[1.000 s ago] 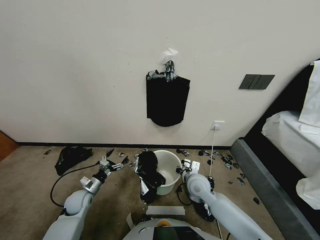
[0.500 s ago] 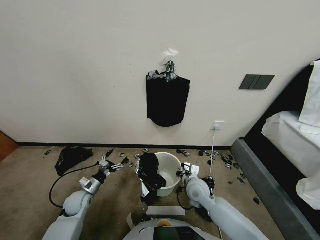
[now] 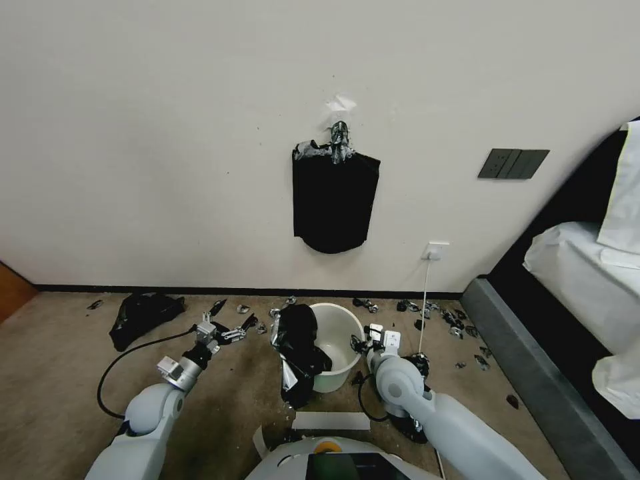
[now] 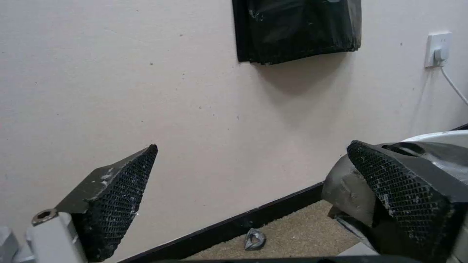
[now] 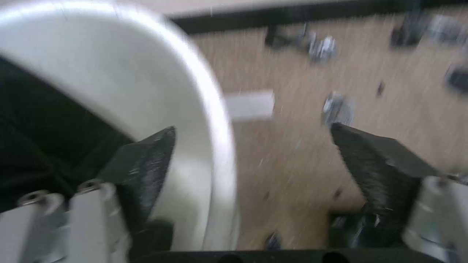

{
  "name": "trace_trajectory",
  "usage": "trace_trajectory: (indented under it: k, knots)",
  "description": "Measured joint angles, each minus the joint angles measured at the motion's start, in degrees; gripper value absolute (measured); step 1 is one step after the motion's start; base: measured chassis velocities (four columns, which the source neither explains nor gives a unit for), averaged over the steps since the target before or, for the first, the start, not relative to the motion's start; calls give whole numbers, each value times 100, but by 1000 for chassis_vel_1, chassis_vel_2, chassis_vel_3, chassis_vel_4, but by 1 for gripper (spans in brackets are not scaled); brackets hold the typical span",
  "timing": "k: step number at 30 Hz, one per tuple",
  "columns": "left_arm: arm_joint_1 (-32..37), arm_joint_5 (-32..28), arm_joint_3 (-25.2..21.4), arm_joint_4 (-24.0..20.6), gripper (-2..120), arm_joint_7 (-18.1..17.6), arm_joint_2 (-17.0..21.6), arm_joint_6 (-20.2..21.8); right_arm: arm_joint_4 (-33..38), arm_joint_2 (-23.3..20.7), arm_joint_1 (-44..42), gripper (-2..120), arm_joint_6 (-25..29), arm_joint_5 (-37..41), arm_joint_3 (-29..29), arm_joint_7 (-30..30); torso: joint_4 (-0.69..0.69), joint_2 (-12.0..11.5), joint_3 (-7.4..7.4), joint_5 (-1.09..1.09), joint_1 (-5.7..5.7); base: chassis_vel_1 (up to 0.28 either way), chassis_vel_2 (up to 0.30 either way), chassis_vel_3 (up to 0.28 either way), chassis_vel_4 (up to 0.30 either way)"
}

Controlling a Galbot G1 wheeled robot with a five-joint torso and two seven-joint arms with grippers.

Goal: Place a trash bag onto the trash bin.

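The cream-white trash bin (image 3: 341, 333) stands on the carpet near the wall. A glossy black trash bag (image 3: 298, 347) hangs crumpled over its left rim and down the outside. My right gripper (image 3: 358, 345) is open at the bin's right rim. In the right wrist view the trash bin's wall (image 5: 146, 84) runs between the right gripper's (image 5: 253, 153) jaws, one inside and one outside, with black trash bag (image 5: 34, 135) inside. My left gripper (image 3: 233, 331) is open and empty, left of the bag. In the left wrist view the left gripper (image 4: 253, 175) faces the wall.
A flat black bundle of bags (image 3: 333, 203) hangs on the wall above. A black plastic heap (image 3: 143, 313) lies at the far left. Silver-flecked scraps (image 3: 440, 313) litter the floor by the wall. A white cable (image 3: 424, 307) drops from a socket. The bed (image 3: 573, 287) blocks the right side.
My right arm has shifted a little, keeping its gripper at the bin's right rim. The left arm, the bag and the bin stay about where they were.
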Motion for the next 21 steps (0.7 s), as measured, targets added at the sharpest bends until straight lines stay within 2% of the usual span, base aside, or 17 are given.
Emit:
trace_trajectory:
  k: [2,5,8,10,12,14,16,17,18,19,20,21]
  knots:
    - [0,3,-8,27,100,2,10,-13,131,-146,57,96,-64,-293,-47,-206,1,0,0,0,0,0,0,0,0]
    - [1,14,-19,93,100,5,1,-32,699,-607,164,100,-264,-952,-299,-1008,0,0,0,-1,0,0,0,0,0]
    - [3,22,-22,123,100,6,-5,-35,1192,-843,201,100,-431,-999,-437,-1639,0,0,0,-2,0,0,0,0,0]
    - [4,28,-27,144,100,6,-6,-36,1533,-959,276,100,-584,-752,-520,-1990,0,0,0,-1,0,0,0,0,0]
    - [5,33,-27,152,100,6,-7,-36,1652,-993,343,100,-636,-539,-578,-2066,0,0,0,-2,0,0,0,0,0]
    - [6,56,-30,164,100,7,-30,-36,1781,-1000,571,100,-658,68,-732,-2114,0,0,0,-1,0,0,0,0,0]
    - [8,64,-31,167,100,6,-36,-36,1785,-997,611,100,-655,153,-760,-2111,-1,0,0,-1,0,0,0,0,0]
    - [15,111,-36,177,100,6,-64,-37,1791,-945,856,100,-639,569,-920,-2042,-1,0,0,-1,0,0,0,0,0]
    - [15,111,-36,177,100,6,-64,-37,1791,-945,856,100,-639,569,-920,-2042,-1,0,0,-1,0,0,0,0,0]
    - [25,152,-40,187,100,6,-101,-36,1744,-825,1197,100,-617,984,-1158,-1924,1,0,0,-1,0,0,0,0,0]
    - [25,152,-40,187,100,6,-101,-36,1744,-825,1197,100,-617,984,-1158,-1924,1,0,0,-1,0,0,0,0,0]
    - [34,178,-42,195,100,7,-137,-36,1622,-675,1536,100,-610,1200,-1432,-1778,2,0,0,-2,0,0,0,0,0]
